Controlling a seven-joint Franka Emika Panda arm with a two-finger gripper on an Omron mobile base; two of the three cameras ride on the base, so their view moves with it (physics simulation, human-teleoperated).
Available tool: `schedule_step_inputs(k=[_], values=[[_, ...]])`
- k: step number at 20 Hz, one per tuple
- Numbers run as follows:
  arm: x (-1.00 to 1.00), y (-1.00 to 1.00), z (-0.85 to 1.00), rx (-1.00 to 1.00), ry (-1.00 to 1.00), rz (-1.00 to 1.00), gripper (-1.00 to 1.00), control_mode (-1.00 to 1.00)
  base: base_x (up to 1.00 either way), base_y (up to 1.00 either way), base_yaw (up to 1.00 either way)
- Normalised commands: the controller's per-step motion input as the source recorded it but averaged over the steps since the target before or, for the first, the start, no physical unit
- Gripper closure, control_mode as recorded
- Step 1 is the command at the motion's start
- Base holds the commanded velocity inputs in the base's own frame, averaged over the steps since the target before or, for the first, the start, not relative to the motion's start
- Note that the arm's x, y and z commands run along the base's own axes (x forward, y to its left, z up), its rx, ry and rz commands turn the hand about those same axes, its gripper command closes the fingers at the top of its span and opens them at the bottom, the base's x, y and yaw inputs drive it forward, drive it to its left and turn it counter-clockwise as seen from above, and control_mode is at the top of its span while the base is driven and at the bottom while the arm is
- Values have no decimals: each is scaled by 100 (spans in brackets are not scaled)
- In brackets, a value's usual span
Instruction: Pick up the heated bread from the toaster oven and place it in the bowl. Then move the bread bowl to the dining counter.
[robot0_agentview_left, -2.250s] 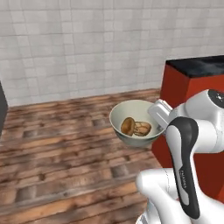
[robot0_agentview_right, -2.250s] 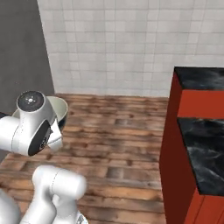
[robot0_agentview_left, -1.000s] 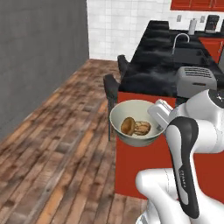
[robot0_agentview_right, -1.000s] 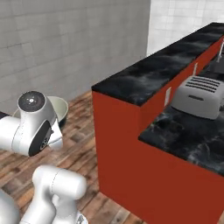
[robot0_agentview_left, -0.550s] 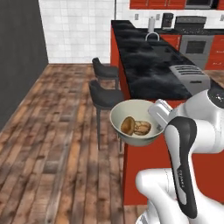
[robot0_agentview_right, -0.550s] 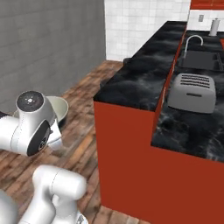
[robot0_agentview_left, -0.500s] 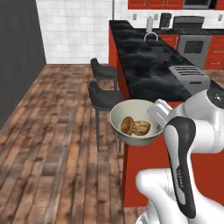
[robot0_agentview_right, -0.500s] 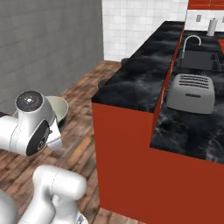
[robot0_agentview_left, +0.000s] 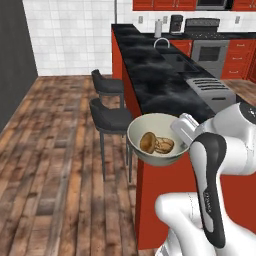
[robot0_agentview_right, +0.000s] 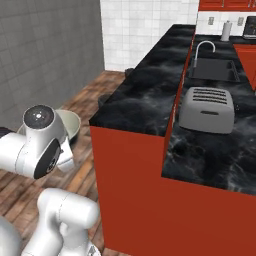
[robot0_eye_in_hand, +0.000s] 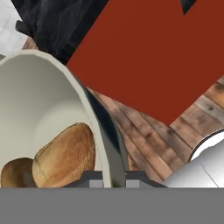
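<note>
In the left base view two black stools stand at ten o'clock of the bowl, which hangs in the air beside the dining counter with the heated bread and a darker bread piece inside. The gripper, at the bowl's three o'clock, is clenched on its rim, and a silver toaster sits on the lower worktop at two o'clock.

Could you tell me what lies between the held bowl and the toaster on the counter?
In the left base view, only bare black countertop lies between the bowl and the toaster.

Dining counter bare near its end (toaster further back); stools alongside.
</note>
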Motion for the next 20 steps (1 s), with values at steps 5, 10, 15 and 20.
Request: schedule_step_inputs(k=[5, 10, 15, 20], values=[[0, 0, 51, 7, -14, -5, 100, -100, 0, 0, 0], [32, -4, 93, 11, -2, -12, 100, -100, 0, 0, 0], [96, -23, 56, 5, 7, -28, 100, -100, 0, 0, 0], [100, -48, 18, 2, 23, -18, 100, -100, 0, 0, 0]])
